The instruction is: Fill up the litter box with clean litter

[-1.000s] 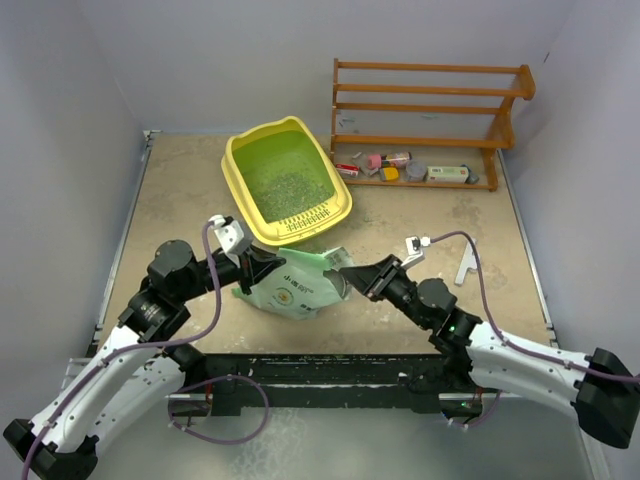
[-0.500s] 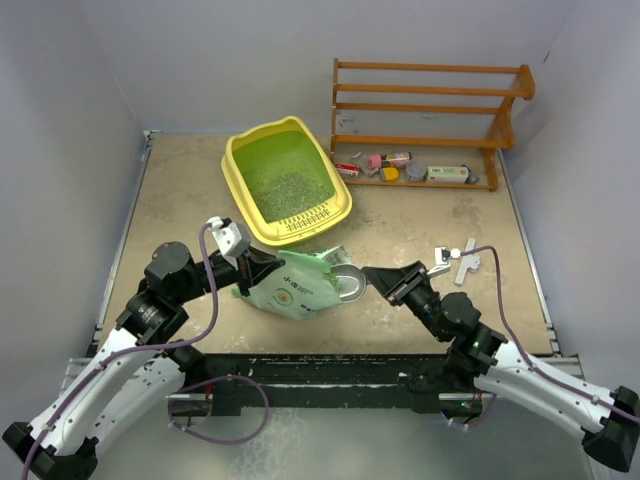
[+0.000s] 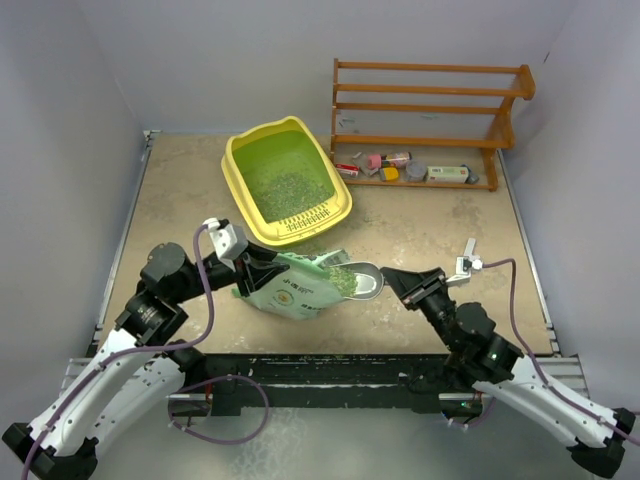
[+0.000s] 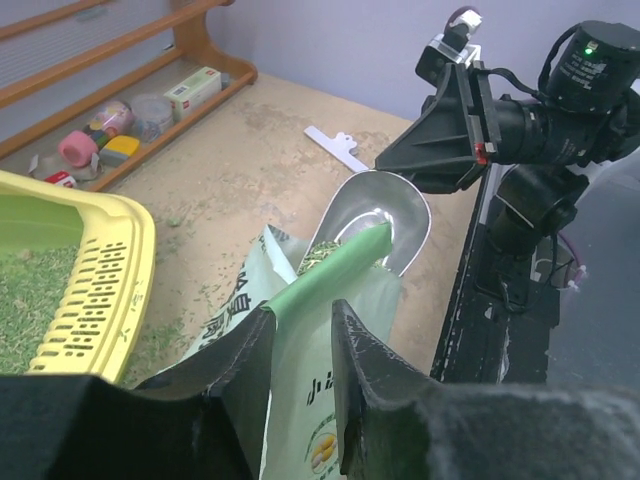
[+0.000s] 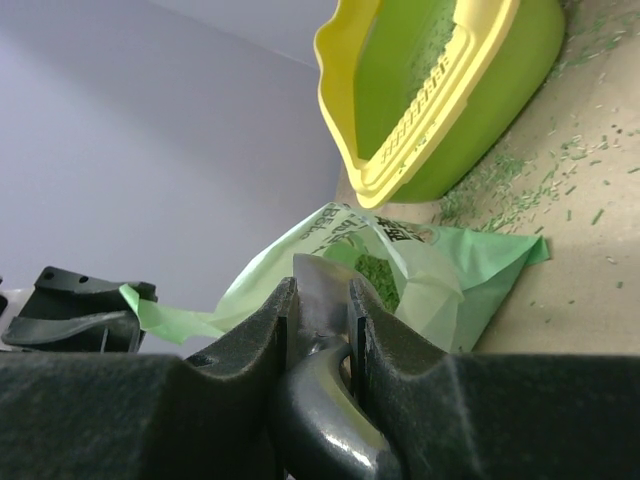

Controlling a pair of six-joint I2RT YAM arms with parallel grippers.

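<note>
The yellow litter box (image 3: pixel 300 220) with a green floor stands at the back centre, with grey-green litter (image 3: pixel 285 185) in it. It also shows in the left wrist view (image 4: pixel 100 270) and the right wrist view (image 5: pixel 450 90). The pale-green litter bag (image 3: pixel 295 292) lies in front of it. My left gripper (image 3: pixel 262 268) is opening, with the bag's top edge (image 4: pixel 320 280) still between its fingers. My right gripper (image 3: pixel 392 282) is shut on the handle of the grey metal scoop (image 3: pixel 362 283), whose bowl (image 4: pixel 385 205) sits at the bag's mouth with granules (image 3: pixel 340 283) in it.
A brown wooden rack (image 3: pixel 430 110) with small items on its bottom shelf stands at the back right. A white flat piece (image 4: pixel 335 148) lies on the table right of the bag. Loose granules (image 5: pixel 520 190) are scattered near the box. Walls close three sides.
My right arm has drawn back to the right, pulling the scoop out of the bag to its mouth. The left gripper has begun to let go of the bag.
</note>
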